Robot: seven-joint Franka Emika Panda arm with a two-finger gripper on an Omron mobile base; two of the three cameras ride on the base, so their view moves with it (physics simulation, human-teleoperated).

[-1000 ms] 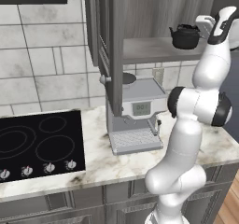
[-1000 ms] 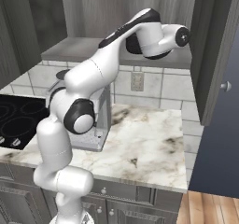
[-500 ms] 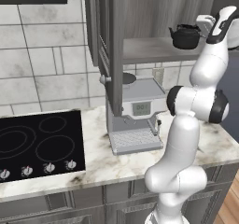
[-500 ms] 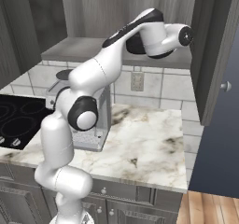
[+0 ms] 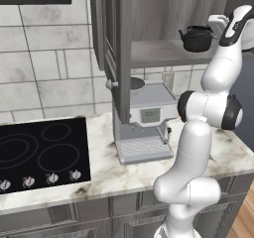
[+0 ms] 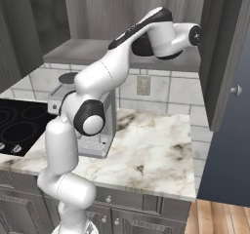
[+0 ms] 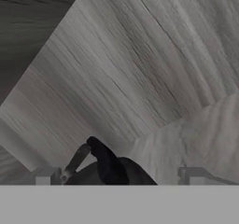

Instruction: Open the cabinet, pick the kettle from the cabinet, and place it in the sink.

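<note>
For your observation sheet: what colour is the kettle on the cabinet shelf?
Black, seen best in the left base view: kettle.

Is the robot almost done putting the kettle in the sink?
Not yet. Done: the cabinet stands open, its doors swung out. In hand: the gripper has reached in beside the kettle, which sits on the shelf; in the hand view the fingers are spread with the kettle low between them, not squeezed. Left: grab it, lift it out and carry it to the sink.
</note>
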